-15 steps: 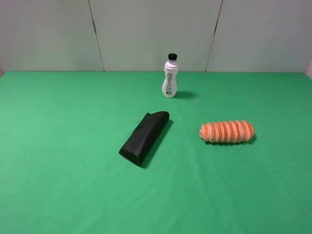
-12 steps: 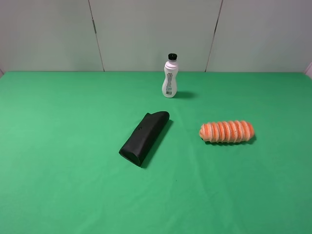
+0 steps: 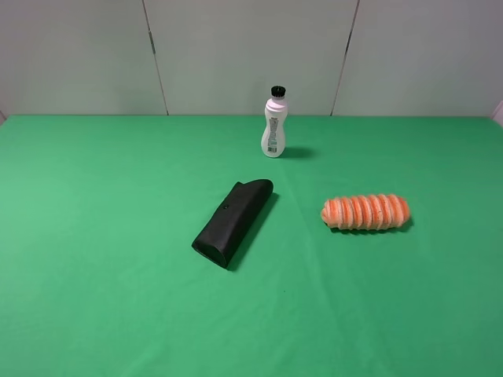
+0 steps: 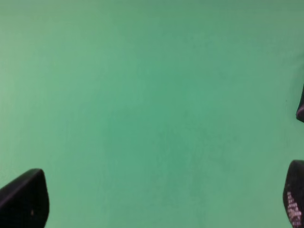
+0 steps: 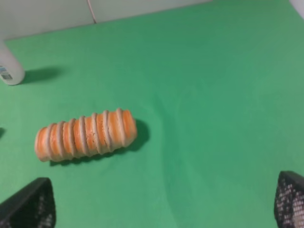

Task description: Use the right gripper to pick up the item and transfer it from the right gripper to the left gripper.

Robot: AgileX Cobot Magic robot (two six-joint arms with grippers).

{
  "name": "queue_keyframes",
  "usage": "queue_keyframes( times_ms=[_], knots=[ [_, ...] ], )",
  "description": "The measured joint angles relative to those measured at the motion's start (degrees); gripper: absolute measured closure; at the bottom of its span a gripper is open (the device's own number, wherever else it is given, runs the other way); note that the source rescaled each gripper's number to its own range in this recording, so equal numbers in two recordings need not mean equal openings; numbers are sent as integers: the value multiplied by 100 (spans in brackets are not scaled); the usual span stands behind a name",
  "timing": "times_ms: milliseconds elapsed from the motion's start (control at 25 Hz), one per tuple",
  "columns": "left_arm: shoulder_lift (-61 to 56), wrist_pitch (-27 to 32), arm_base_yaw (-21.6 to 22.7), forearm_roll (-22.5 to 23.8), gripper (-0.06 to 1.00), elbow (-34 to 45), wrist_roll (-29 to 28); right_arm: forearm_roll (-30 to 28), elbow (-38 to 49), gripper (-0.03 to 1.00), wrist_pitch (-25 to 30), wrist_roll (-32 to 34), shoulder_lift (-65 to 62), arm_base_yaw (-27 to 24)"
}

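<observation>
The item, an orange roll with cream ribs (image 3: 365, 212), lies on its side on the green table, right of centre. It also shows in the right wrist view (image 5: 85, 135), ahead of my right gripper (image 5: 159, 209). That gripper is open and empty, with only its two black fingertips (image 5: 28, 206) in the frame corners. My left gripper (image 4: 159, 202) is open and empty over bare green cloth, its fingertips (image 4: 23, 199) wide apart. Neither arm shows in the exterior high view.
A black wedge-shaped case (image 3: 233, 222) lies at the table's centre. A white bottle with a black cap (image 3: 273, 123) stands upright at the back, its base also in the right wrist view (image 5: 8, 69). Grey wall panels stand behind the table.
</observation>
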Motion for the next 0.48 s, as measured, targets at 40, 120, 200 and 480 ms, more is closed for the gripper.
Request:
queue_keyframes(
  times_ms=[40, 120, 200, 480],
  knots=[
    [0, 0, 0, 0, -4, 0, 0, 0, 0, -3, 0, 0, 0, 0],
    [0, 0, 0, 0, -4, 0, 0, 0, 0, -3, 0, 0, 0, 0],
    [0, 0, 0, 0, -4, 0, 0, 0, 0, -3, 0, 0, 0, 0],
    [0, 0, 0, 0, -4, 0, 0, 0, 0, -3, -8, 0, 0, 0]
  ],
)
